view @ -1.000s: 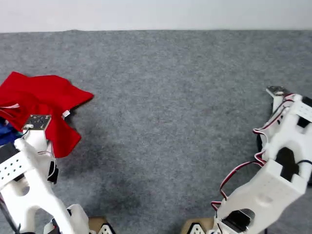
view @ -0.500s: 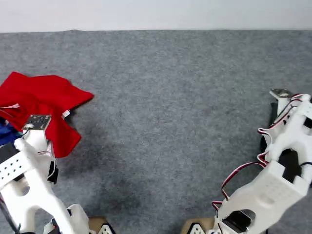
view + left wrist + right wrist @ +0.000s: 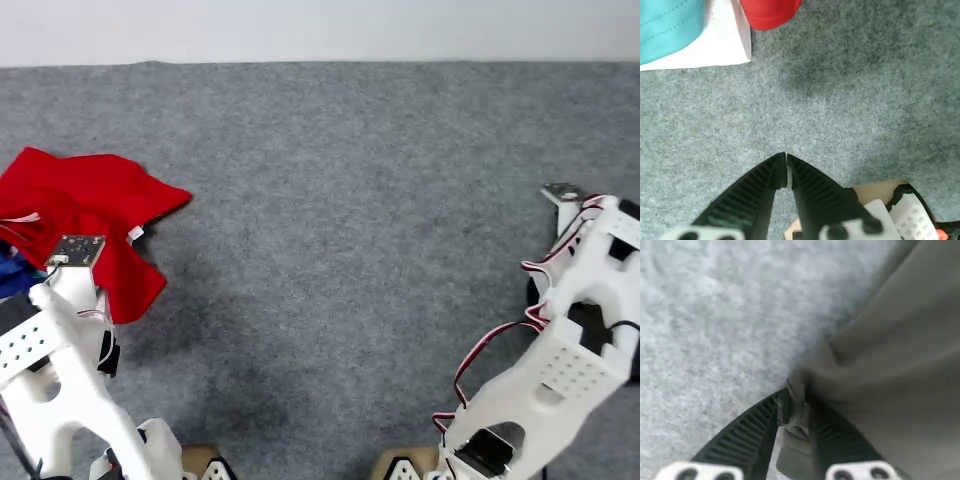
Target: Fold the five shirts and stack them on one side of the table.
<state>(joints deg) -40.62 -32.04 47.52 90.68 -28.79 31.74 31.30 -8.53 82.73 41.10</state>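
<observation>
Grey felt-like table covering (image 3: pixel 350 200): it spans the whole work surface, with a plain white wall (image 3: pixel 320 30) along the far edge.

Item 1. Crumpled red fabric shirt (image 3: pixel 90 225): lies unfolded at the left side of the table, spread in loose wrinkles, with one corner pointing toward the table's middle. The upper end of the left arm overlaps its near edge in the high view.

Item 2. Strip of blue cloth (image 3: pixel 12 275): lies at the left border of the high view, touching the red shirt's near side and largely hidden.

Item 3. Teal stitched fabric (image 3: pixel 667 25): lies on a flat white sheet-like item (image 3: pixel 715 50) of uncertain material. Both rest on the grey covering, and a rounded edge of the red shirt lies just beside the white item's corner.

Item 4. Olive-grey fabric garment (image 3: pixel 880 365): lies at the right side of the table, rumpled, with its edge raised from the covering.

Item 5. Left gripper (image 3: pixel 785 165): the black ribbed fingers are closed tip to tip with nothing between them. It points down at bare covering, near the teal and white items but apart from them.

Item 6. Right gripper (image 3: pixel 795 415): the fingers are clamped on a bunched edge of the olive-grey garment.

Item 7. White left arm (image 3: pixel 50 370) and white right arm (image 3: pixel 570 350): they stand at the near corners of the table, well apart.
</observation>
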